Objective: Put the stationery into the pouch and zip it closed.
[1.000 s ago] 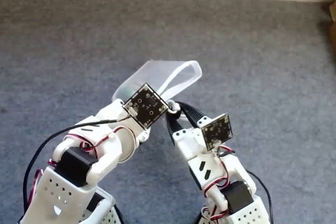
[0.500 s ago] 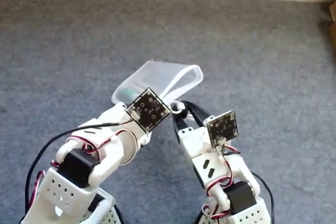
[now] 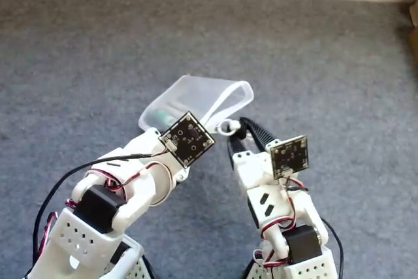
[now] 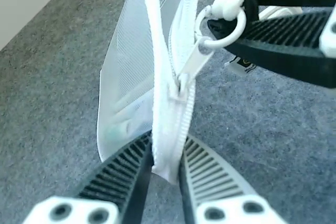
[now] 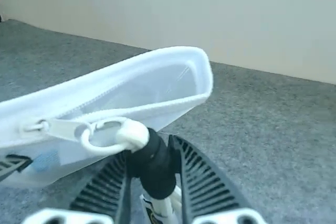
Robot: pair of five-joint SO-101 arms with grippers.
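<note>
Left gripper (image 4: 167,150) clamps pouch (image 4: 128,77), right gripper (image 5: 150,149) its zipper pull (image 5: 113,134), over grey carpet (image 3: 326,63).

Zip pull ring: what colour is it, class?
White; the zip pull ring shows best in left wrist view.

The left arm (image 3: 124,194) rises from the near left corner and slants forward and inward, ending at the camera board (image 3: 188,138) on its wrist. The left gripper (image 4: 167,153) has both ribbed black fingers (image 4: 123,169) pressed together on the end of the pouch (image 4: 128,77). The right arm (image 3: 274,207) stands beside it and leans forward, tilted a little toward the left arm. The right gripper (image 3: 240,134) sits just beside the left wrist, its fingers pinched on the white zip pull (image 5: 155,163). The two grippers are near each other but apart.
</note>
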